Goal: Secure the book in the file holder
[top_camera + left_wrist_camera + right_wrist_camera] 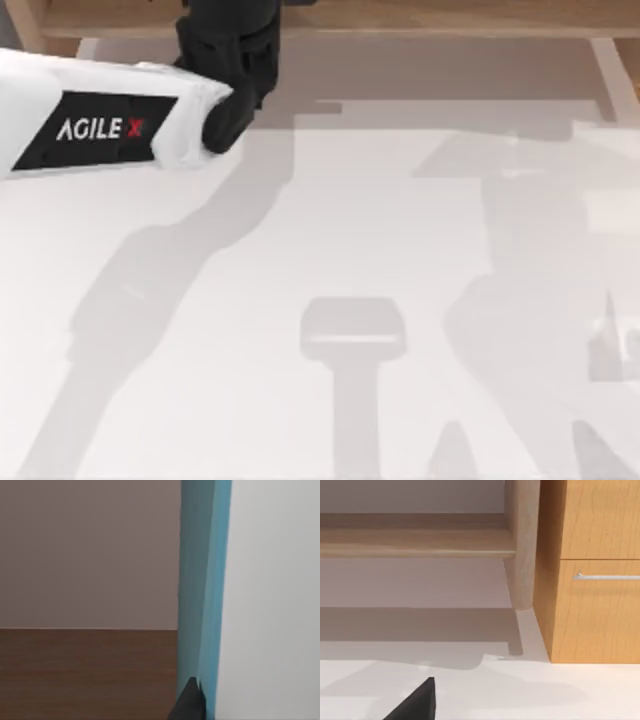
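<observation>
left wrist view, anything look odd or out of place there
Nothing looks damaged or spilled. The book stands upright very close to the camera, cyan edge facing it, with a dark fingertip of the left tool against its lower edge. From above, the left arm reaches to the table's far left edge.

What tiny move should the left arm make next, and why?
Probably hold steady and carry on gently. In the left wrist view the book, cyan edge and white face, stands upright close beside a dark fingertip. The left arm sits at the table's far left.
</observation>
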Tool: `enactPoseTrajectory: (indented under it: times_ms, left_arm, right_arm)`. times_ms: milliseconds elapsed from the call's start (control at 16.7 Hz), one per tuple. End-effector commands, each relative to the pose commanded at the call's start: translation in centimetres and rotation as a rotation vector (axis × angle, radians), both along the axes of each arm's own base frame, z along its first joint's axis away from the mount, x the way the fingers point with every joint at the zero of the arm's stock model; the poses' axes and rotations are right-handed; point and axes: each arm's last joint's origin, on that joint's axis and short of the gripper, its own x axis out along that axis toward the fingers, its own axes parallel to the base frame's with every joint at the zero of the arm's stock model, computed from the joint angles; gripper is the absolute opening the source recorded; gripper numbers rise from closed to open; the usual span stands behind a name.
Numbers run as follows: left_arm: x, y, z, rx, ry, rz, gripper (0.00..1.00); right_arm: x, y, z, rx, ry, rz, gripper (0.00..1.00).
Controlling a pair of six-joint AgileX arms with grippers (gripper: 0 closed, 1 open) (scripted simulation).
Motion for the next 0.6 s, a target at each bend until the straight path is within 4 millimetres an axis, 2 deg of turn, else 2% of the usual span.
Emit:
enactPoseTrajectory:
  times_ms: [300,600]
  left_arm:
    - [-0.3,0.1,0.1,0.0,0.004,-0.006,0.0]
    - [-3.2,1.4,2.0,-0.002,0.037,-0.083,0.0]
  right_arm:
    - [0.0,0.0,0.0,0.0,0.0,0.0,1.0]
    - [0.0,0.0,0.0,0.0,0.0,0.0,1.0]
